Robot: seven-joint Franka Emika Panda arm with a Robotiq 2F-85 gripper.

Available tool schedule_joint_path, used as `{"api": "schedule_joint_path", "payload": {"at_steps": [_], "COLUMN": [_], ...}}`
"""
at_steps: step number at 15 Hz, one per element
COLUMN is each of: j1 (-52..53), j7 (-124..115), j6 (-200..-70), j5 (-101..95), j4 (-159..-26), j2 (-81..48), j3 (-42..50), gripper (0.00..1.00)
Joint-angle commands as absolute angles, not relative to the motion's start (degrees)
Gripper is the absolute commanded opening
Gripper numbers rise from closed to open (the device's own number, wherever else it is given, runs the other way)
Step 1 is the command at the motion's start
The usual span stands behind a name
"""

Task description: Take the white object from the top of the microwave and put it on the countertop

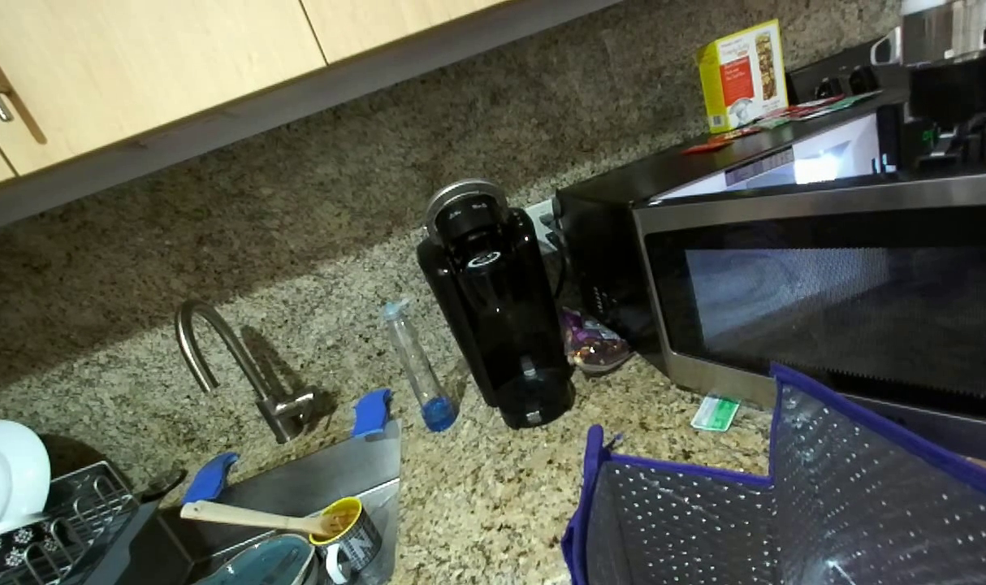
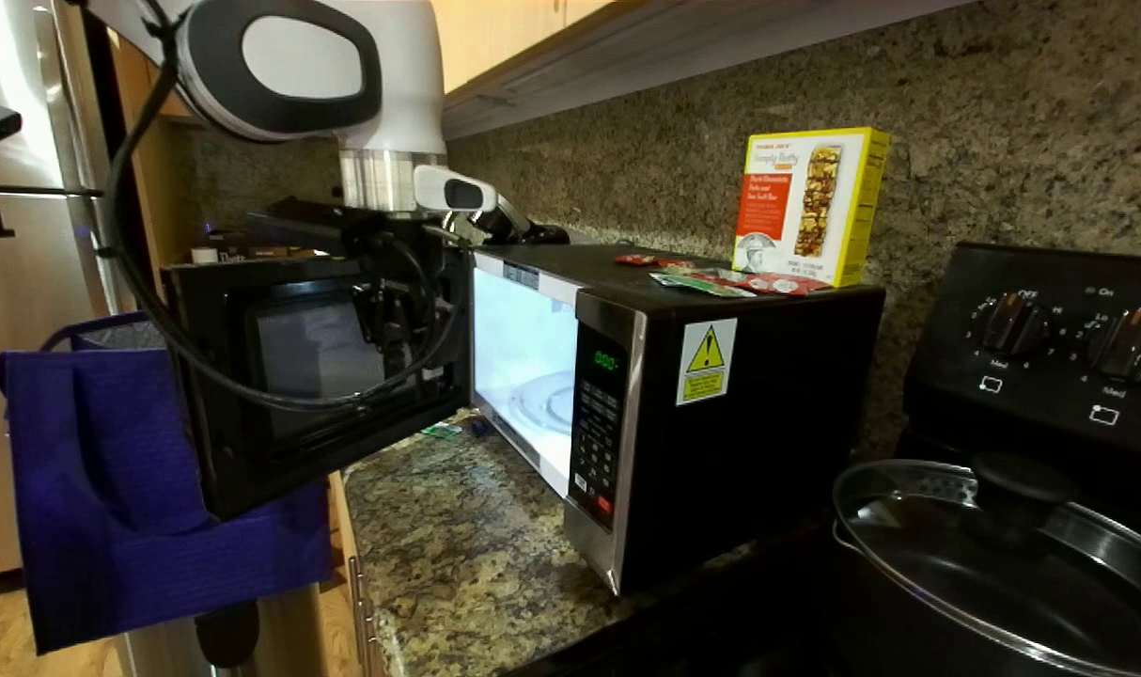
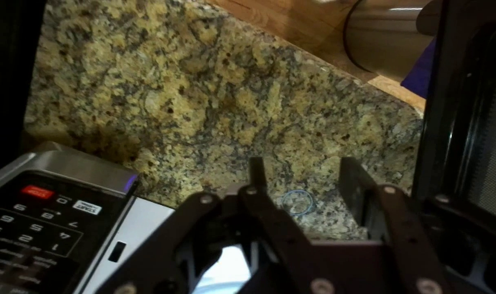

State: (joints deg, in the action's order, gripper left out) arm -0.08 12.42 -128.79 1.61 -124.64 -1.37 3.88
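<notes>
Inside m'wave [image 2: 693,461] (lit), rnd. turntable [image 2: 545,402]

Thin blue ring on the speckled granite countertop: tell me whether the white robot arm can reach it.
Probably yes: in the wrist view the ring shows between the open black fingers, with nothing seen covering it.
</notes>
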Motion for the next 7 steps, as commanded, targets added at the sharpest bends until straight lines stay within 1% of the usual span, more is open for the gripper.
{"api": "schedule_joint_path", "payload": {"at_steps": [1, 3, 4, 5, 7], "j1": [-1.1, -1.6, -1.4, -1.5, -1.6], "j7": [3.3, 3.7, 5.1, 5.1, 5.1], "j6": [-125.0, -123.2, -125.2, -124.7, -124.4], "j5": [-5.6, -5.8, -4.3, -4.3, -4.3], "j4": [-123.1, -123.2, -123.7, -123.6, -123.6], "j2": [-1.5, -1.0, -1.4, -1.4, -1.4], "j3": [3.7, 4.0, 3.6, 3.8, 3.9], "gripper": [0.82, 0.95, 0.76, 0.84, 0.95]}}
